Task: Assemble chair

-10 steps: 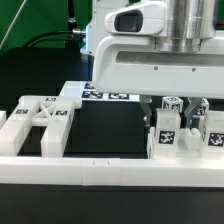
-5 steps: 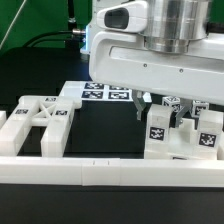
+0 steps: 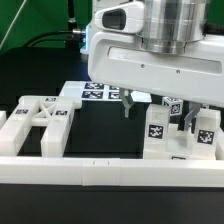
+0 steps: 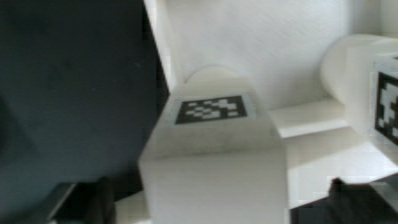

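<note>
Two dark jaws stand wide apart and grip nothing. In the wrist view one jaw tip shows on either side of a white chair post (image 4: 214,160), with a gap between each tip and the plastic. The post has a rounded top carrying a small black-and-white square tag (image 4: 214,110), and a second white chair piece (image 4: 356,80) with part of a tag sits close beside it. In the exterior view one dark fingertip (image 3: 127,104) hangs below the arm's bulky white hand (image 3: 150,60), just above a standing cluster of chair parts (image 3: 160,140) on the exterior view's right. That cluster is made of chunky white blocks and posts packed close together, several with square tags facing the camera. Well apart from it, on the exterior view's left, a second group of chair parts (image 3: 40,120) lies low on the black surface (image 3: 100,135): notched white blocks with tags on their upper faces. Between the two groups and farther back, the marker board (image 3: 100,93) lies flat, partly hidden by the hand. Across the front runs a long plain white border rail (image 3: 100,172), with both groups of parts just behind it.
</note>
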`<state>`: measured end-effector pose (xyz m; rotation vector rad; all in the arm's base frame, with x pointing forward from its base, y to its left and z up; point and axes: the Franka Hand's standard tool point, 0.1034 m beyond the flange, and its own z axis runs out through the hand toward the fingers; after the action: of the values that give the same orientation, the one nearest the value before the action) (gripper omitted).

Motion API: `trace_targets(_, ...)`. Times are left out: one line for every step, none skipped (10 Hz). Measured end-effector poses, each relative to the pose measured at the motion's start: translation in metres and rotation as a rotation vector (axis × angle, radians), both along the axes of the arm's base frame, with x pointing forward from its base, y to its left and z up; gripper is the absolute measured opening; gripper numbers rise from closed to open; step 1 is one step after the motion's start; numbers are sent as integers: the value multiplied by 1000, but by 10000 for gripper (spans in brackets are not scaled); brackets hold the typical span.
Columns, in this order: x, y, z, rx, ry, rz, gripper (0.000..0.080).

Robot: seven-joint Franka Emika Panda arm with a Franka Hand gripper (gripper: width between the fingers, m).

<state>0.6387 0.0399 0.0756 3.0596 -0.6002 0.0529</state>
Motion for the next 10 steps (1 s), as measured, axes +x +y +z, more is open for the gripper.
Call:
trace_targets(-2,1,8,4,-7,60,641)
trace_targets(-9,1,17,10,-8,97,647)
trace_targets(-15,2,22,16,-6,98,647)
trace_targets(-15,1,20,15,-4,97,647)
trace_targets(-15,1,19,14,-2,97,649)
trace_targets(-15,1,19,14,-2,97,649)
trace_targets(-15,1,19,14,-1,97,649)
trace_targets(-15,1,18,14,-1,97,649)
trace_targets(-16,1,18,14,-1,97,649)
trace_targets(-19,0,20,17,-20,107,649)
